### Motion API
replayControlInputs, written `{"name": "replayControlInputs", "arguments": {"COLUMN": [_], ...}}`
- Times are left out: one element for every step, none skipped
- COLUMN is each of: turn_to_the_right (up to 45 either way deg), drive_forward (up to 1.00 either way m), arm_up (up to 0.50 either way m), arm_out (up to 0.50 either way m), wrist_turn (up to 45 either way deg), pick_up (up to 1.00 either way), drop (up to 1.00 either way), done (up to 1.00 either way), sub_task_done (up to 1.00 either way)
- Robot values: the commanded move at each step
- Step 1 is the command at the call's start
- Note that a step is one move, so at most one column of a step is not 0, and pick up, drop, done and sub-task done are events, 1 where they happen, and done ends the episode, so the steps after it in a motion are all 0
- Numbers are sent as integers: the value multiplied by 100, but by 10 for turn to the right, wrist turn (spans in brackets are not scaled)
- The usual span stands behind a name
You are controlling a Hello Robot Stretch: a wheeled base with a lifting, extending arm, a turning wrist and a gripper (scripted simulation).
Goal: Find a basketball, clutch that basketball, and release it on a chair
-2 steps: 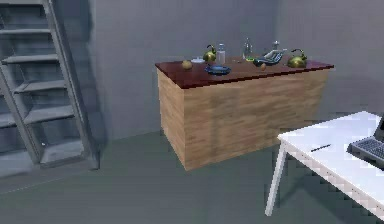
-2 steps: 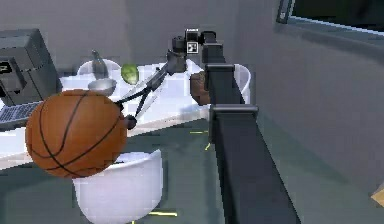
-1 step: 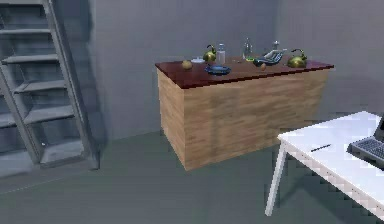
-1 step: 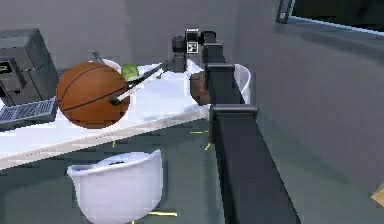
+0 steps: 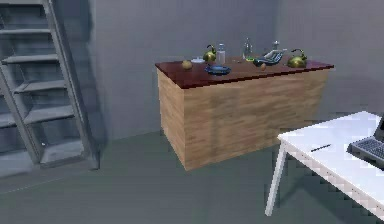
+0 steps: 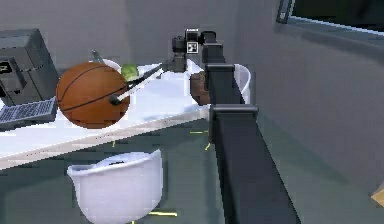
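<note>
At the forward view's left a grey shelving unit stands by the wall. Right of it stands a wooden counter point(image 5: 235, 115) carrying kettles and dishes, and at the right edge is the corner of a white counter point(image 5: 330, 150).

In the arm side view that white counter has a laptop point(image 6: 25, 70) at its left end. The basketball point(image 6: 93, 95), orange with dark seams, sits just right of the laptop, over the near part of the top. The thin fingers point(image 6: 142, 83) slant down from the right and end against the ball's right flank. I cannot tell whether they have hold of the ball, or whether it rests on the top or hangs clear.

A small green thing point(image 6: 131, 72) lies just behind the fingers. A white chair point(image 6: 120, 190) stands below the ball at the near edge. The dark arm point(image 6: 235, 140) rises on the right, and past it is a second white chair point(image 6: 243, 78).

The step in hand looks like securing the ball. Done well, the hold should be proven with a small straight lift, away from the laptop. The ball should then travel low to the near chair and be let go deep in the seat's hollow, since a ball freed high or off-centre will likely roll away
</note>
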Motion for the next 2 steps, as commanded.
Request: {"name": "replayControlInputs", "arguments": {"turn_to_the_right": [0, 0], "drive_forward": [0, 0], "arm_up": [-50, 0], "arm_out": [0, 0], "wrist_turn": [0, 0], "pick_up": [0, 0], "drop": [0, 100], "done": [0, 0], "sub_task_done": [0, 0]}}
